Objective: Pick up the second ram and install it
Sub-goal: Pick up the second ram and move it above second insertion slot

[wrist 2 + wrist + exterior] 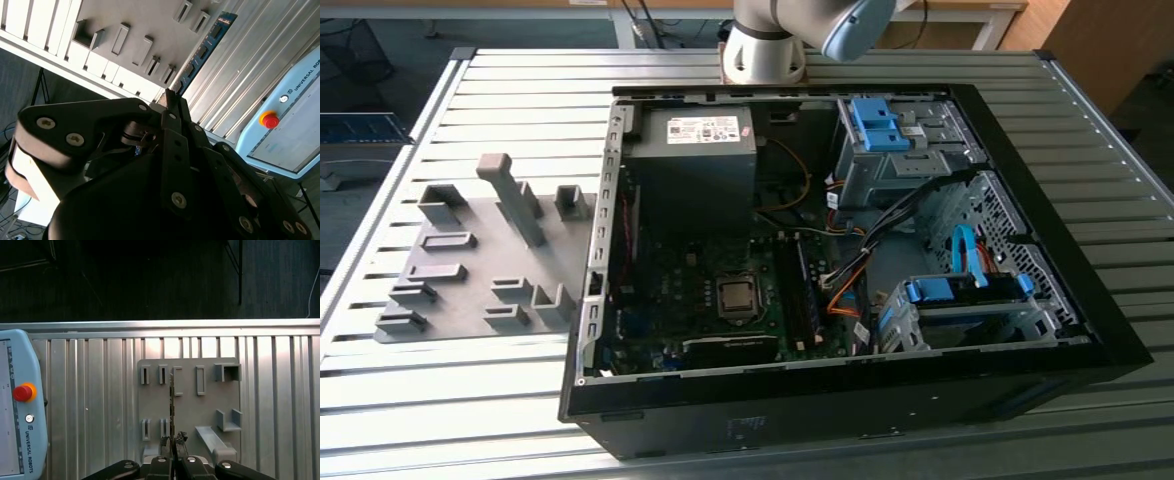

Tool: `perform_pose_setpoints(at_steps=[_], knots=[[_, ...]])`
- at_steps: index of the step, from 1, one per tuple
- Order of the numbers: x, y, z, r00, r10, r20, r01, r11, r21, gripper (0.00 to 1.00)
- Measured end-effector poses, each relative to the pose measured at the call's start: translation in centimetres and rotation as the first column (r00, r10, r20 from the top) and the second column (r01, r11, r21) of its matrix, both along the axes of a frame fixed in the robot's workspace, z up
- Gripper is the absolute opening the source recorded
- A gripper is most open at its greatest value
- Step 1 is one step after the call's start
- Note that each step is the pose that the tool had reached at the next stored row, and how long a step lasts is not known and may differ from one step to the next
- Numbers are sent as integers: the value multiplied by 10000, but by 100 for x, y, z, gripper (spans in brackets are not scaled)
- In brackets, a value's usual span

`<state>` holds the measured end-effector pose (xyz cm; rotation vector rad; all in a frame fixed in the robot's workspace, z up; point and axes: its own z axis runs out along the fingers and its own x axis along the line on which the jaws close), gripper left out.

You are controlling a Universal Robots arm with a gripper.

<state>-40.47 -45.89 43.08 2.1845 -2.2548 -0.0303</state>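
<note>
My gripper (pixel 172 442) is shut on the second ram (pixel 171 400), a thin dark stick seen edge-on in the first wrist view, reaching out from the fingertips over the grey holder plate (pixel 200 412). In the second wrist view the ram (pixel 205 47) shows its bluish face with dark chips, running out from the gripper (pixel 170 97) above the slatted table. In the exterior view the open computer case (pixel 587 300) lies on the table, with the motherboard's ram slots (pixel 798 285) near its middle. The arm's base (pixel 761 40) stands behind the case.
The grey holder plate (pixel 467 260) with its upright blocks lies at the exterior view's left of the case. A teach pendant (pixel 20 405) with a red button rests on the metal table. Blue drive brackets (pixel 881 125) and cables sit inside the case.
</note>
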Motion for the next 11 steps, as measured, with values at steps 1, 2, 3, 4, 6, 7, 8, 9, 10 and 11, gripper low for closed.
perform_pose_setpoints(at_steps=[1,2,3,4,6,7,8,9,10,11], knots=[[8,0,0,10000,0,0,0,10000,0,14],[16,0,0,10000,0,-1,0,10000,0,14],[24,0,0,10000,0,0,0,10000,0,14],[32,0,-1,10000,0,1,0,10000,0,14],[46,0,-1,10000,0,1,0,10000,1,14],[54,0,0,10000,0,0,0,10000,0,14],[61,0,0,10000,0,0,0,10000,0,14],[70,0,0,10000,0,1,0,10000,0,14],[78,0,0,10000,0,0,0,10000,0,14],[86,0,0,10000,0,0,0,10000,0,14]])
